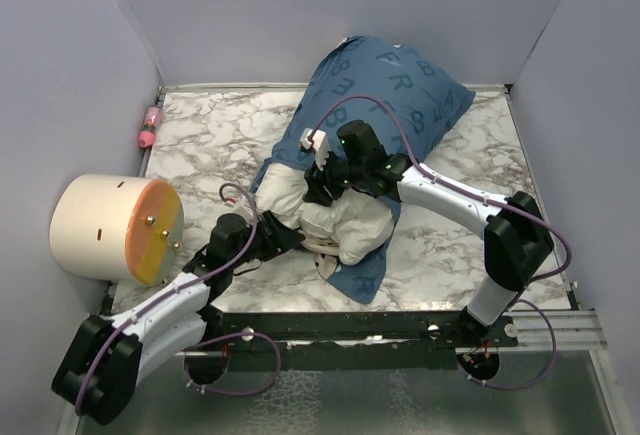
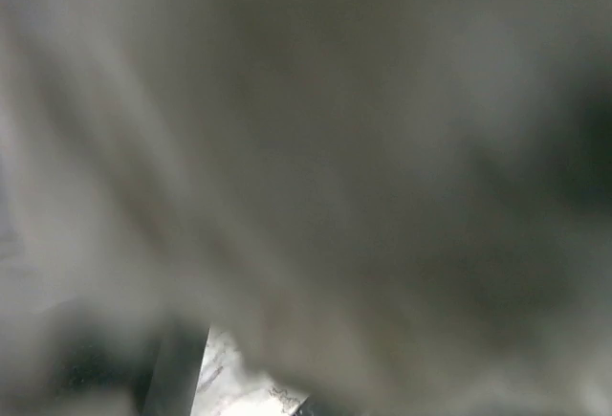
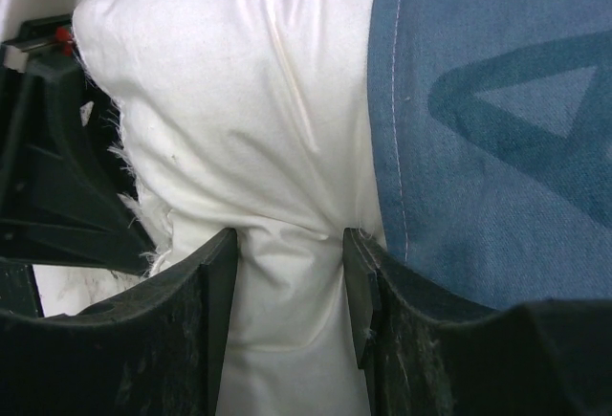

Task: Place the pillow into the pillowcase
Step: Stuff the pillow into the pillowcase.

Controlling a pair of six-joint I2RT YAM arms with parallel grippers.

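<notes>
The blue pillowcase with pale letters lies slanted from the back wall toward the middle. The white pillow bulges out of its near open end, most of it inside. My right gripper comes in from the right and is part open over a fold of the pillow. That fold lies between its two black fingers, right beside the pillowcase's hem. My left gripper is pressed against the pillow's near left end. Blurred pale fabric fills the left wrist view, so its jaws are hidden.
A cream cylinder with an orange end face lies at the table's left edge, close to my left arm. A small pink object sits in the back left corner. The marble table is walled at the back and on both sides.
</notes>
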